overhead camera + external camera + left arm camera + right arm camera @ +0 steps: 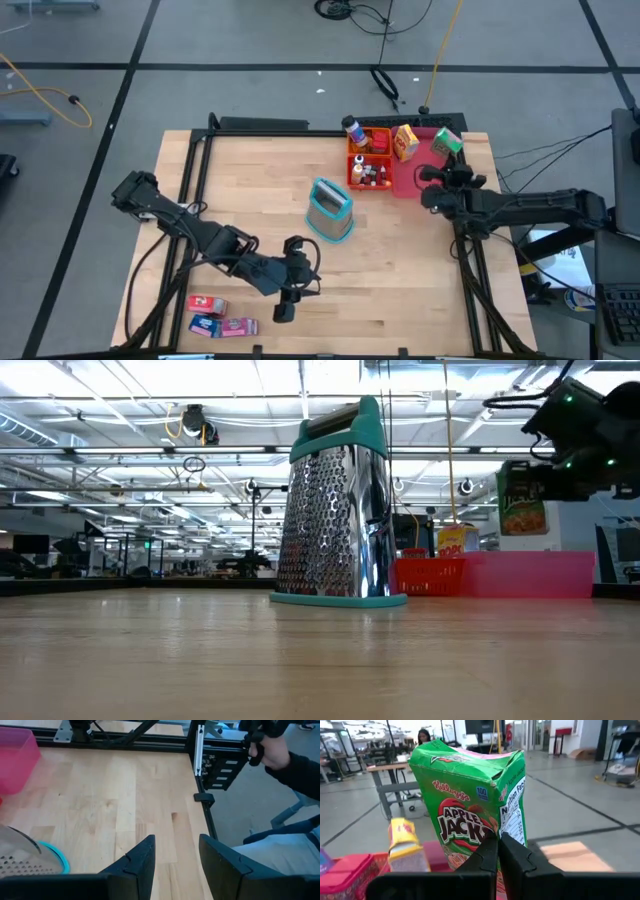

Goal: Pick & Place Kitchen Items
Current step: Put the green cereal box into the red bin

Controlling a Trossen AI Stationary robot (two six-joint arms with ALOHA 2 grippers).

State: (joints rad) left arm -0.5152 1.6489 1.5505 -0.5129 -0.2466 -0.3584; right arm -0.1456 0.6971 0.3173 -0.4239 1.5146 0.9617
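Green cardboard cereal box [472, 800] is pinched at its lower edge by the right gripper [498, 851], fingers clenched on it above the pink plastic tray [412, 172] at the wooden table's [400, 270] far right corner. Left gripper [176, 862] hangs empty near the front edge, fingers partly spread over bare wood. Small red, blue and pink boxes [221, 317] lie at the front left. Steel grater with teal trim [335, 510] hides the orange basket [368, 156] partly in the low view.
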